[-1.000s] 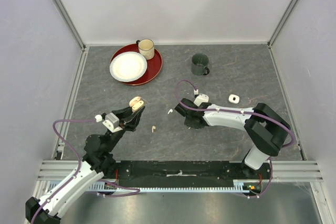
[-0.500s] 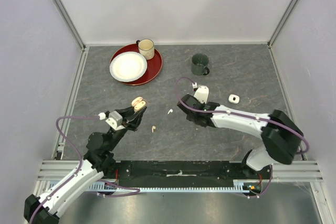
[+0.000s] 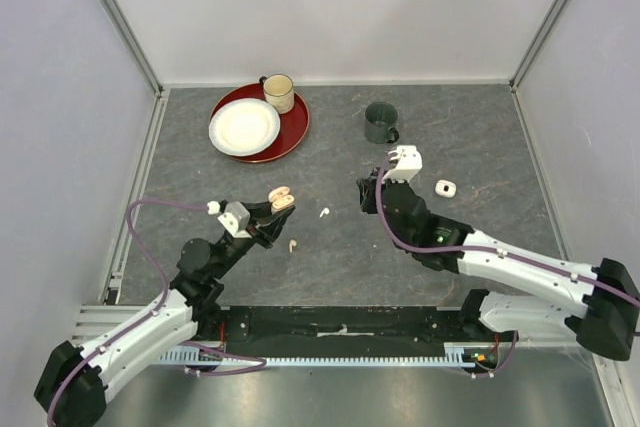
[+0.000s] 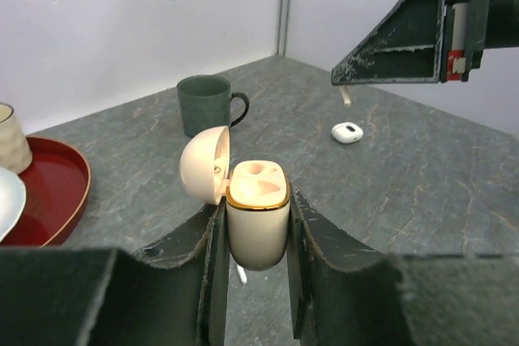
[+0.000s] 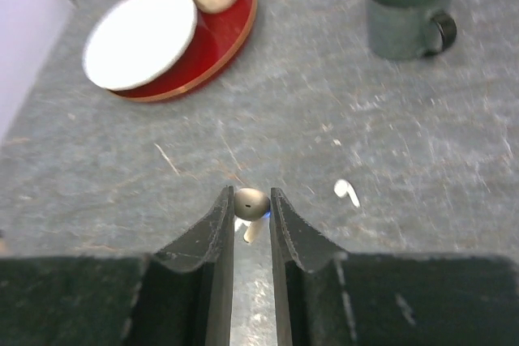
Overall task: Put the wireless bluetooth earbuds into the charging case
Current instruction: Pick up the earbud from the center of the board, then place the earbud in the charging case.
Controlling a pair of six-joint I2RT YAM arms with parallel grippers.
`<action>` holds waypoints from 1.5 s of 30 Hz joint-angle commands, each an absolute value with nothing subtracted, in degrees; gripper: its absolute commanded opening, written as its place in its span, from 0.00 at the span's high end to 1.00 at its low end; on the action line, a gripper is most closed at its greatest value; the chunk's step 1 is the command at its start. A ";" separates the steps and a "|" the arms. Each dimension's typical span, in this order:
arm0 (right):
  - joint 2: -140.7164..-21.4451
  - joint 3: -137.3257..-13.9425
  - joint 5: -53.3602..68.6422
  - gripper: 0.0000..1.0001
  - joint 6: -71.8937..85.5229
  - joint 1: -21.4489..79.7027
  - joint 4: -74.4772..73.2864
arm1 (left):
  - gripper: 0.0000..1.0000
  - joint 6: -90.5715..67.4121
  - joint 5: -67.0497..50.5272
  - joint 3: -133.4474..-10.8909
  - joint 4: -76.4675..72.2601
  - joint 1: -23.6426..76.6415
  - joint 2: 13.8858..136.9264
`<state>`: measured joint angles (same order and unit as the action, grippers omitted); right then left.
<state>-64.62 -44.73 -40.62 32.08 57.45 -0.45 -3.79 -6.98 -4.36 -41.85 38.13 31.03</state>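
1. Left gripper (image 3: 276, 210): my left fingers (image 4: 212, 261) are drawn in narrow and clamp the body of the peach case (image 4: 258, 220), which is upright and held off the table (image 3: 180, 172). Its lid is swung open to the left, and two hollows face up inside a gold rim.

2. Right gripper (image 5: 251, 194): my right fingers (image 5: 217, 269) are almost together, pinching a peach earbud (image 5: 251, 202) by its head with the stem pointing down. The gripper hangs above the table, well apart from the peach case.

3. White earbud (image 3: 324, 212): lies loose on the table between my two grippers.

4. Second peach earbud (image 3: 292, 245): lies loose on the table, just on the near side of the left gripper.

5. White case (image 3: 445, 188): shut and lying flat, near the right gripper on its right.

6. Edges and room: walls close the rear and both sides. At the rear left a red tray (image 3: 298, 127) carries a white plate (image 3: 244, 127) and a cream mug (image 3: 278, 93). A green mug (image 3: 381, 122) stands at the rear, beyond the right gripper. The widest bare stretch of table lies between my grippers and those rear items.

7. Views:
   - The top view alone shows the second peach earbud, but it hides the pinched one under the right gripper.
   - The left wrist view best shows the case's hollows. It also shows the right gripper from the side, with a pale stem poking out below its tip.
   - The right wrist view shows the pinch itself, with the white earbud to the right of the fingers. The peach case is outside its frame.
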 commanded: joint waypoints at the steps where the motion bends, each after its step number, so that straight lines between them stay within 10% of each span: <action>1: -59.60 -43.16 -39.30 1.00 22.86 58.97 14.75 | 0.98 -6.24 -11.33 -6.51 -51.94 38.50 34.01; 45: -67.15 -43.16 -30.94 1.00 0.62 74.00 35.68 | 0.98 -9.14 -24.08 -9.75 -67.06 38.50 46.32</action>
<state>-66.61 -43.51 -29.91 2.09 73.67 32.71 -8.08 -23.11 -7.77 -64.03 38.13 47.31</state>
